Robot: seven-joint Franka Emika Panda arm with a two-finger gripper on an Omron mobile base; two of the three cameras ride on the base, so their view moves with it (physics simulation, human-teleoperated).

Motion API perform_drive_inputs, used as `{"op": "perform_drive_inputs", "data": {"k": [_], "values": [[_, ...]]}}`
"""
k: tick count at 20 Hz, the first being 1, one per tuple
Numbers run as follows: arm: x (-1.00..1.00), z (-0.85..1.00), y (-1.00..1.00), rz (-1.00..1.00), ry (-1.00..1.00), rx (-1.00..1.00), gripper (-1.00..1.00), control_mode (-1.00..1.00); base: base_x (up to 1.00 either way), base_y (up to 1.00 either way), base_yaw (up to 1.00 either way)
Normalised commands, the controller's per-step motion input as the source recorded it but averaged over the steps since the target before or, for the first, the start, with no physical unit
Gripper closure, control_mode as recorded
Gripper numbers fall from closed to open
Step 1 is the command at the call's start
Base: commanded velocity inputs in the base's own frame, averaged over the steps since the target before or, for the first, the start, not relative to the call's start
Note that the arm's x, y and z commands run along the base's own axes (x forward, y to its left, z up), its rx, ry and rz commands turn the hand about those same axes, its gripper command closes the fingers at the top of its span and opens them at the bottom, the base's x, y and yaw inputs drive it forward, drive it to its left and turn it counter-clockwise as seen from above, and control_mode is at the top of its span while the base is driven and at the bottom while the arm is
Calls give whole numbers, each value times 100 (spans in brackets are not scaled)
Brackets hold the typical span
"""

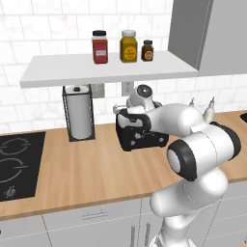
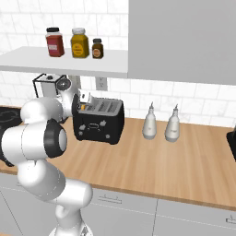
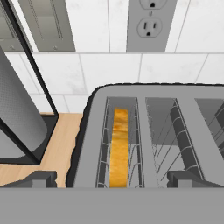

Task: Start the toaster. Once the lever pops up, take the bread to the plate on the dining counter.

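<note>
Black toaster (image 2: 99,120) standing on the wood tabletop (image 2: 175,161) against the tiled wall, just right of the paper towel holder (image 1: 78,113), under the shelf (image 1: 106,69) with three jars. Slots running front to back in the hand view, away toward the wall outlet (image 3: 151,24). Bread (image 3: 118,146) set on edge in the left slot, golden crust up, long axis along the slot. Gripper (image 3: 111,178) hovering right above the toaster, jaws spread wide, one tip on each side of the bread slot, nothing held. Two white bottles (image 2: 160,123) further right on the tabletop.
</note>
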Motion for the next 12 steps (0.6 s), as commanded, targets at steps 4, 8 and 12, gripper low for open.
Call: {"op": "perform_drive_inputs", "data": {"k": [4,8,12], "values": [[0,0,0,0,0,0,-100,-100,0,0,0],[0,0,0,0,0,0,-100,-100,0,0,0],[0,0,0,0,0,0,-100,-100,0,0,0]]}}
